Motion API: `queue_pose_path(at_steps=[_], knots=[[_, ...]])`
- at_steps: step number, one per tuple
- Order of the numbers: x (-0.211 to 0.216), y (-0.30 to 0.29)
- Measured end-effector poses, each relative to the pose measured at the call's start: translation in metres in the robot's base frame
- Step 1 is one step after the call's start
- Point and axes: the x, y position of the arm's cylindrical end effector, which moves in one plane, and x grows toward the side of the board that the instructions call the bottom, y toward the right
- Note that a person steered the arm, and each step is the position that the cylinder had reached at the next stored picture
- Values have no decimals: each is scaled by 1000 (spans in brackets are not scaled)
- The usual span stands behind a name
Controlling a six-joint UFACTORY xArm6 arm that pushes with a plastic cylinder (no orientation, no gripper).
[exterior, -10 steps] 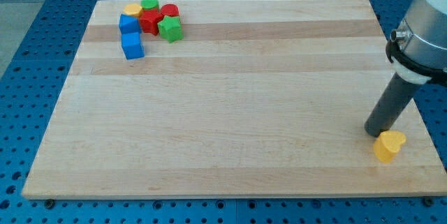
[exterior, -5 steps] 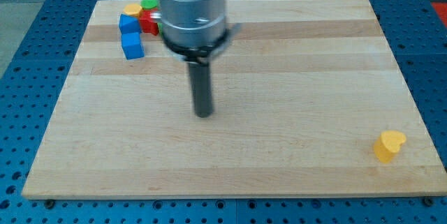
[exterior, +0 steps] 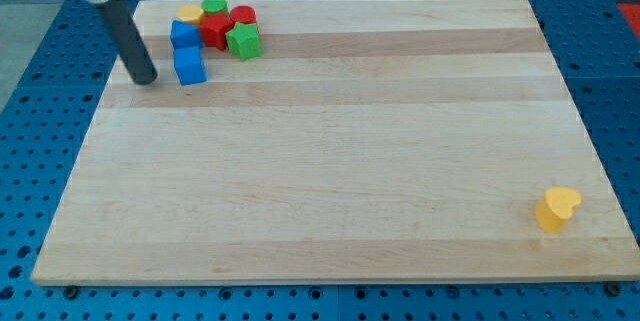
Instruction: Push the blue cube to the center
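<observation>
1. While you look to the view's upper left of the bench [exterior: 330,161], you find the blue cube [exterior: 189,65] at the lower edge of a cluster.
2. Your end effector is a bare rod holding nothing; my tip [exterior: 146,79] sits just left of that cube, a small gap between.
3. Count two blue pieces: the second blue block [exterior: 183,34] lies just above.
4. Two red blocks [exterior: 218,29], one green star [exterior: 243,41], one green cylinder [exterior: 214,5], one yellow-orange block [exterior: 190,13].
5. One yellow heart [exterior: 556,208] sits alone, lower right.
</observation>
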Motion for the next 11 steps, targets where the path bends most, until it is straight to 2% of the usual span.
queue_pose_path(at_steps=[2, 5, 6, 11], knots=[[-17, 72], [8, 94], [9, 122], [81, 199]])
